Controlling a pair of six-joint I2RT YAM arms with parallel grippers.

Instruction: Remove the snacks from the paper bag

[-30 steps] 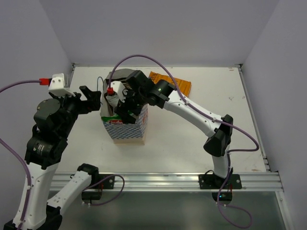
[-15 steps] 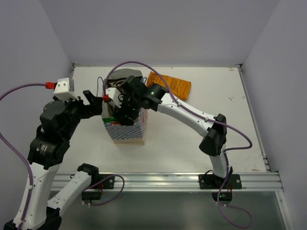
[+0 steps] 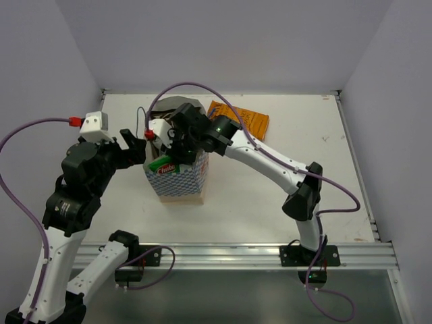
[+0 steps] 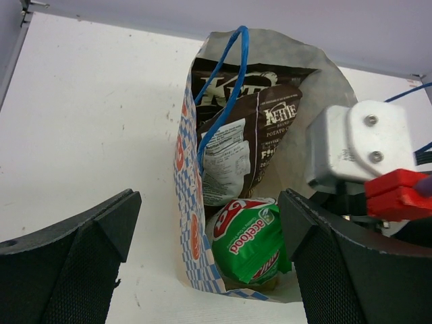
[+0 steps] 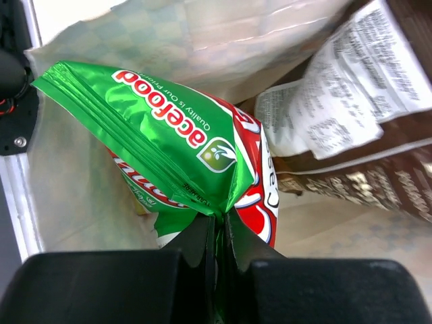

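My right gripper is clamped on the crimped edge of the green packet, inside the near end of the bag. My left gripper is spread wide just beside the bag's left wall. The packet looks light, puffy and slick, so I'd pinch the flat seam, not the belly. Brown packets stand behind it, and the orange packet lies on the table beyond.

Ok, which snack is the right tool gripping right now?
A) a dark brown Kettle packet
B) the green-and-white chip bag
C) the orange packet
B: the right wrist view shows the right tool pinched shut on the edge of the green-and-white chip bag.
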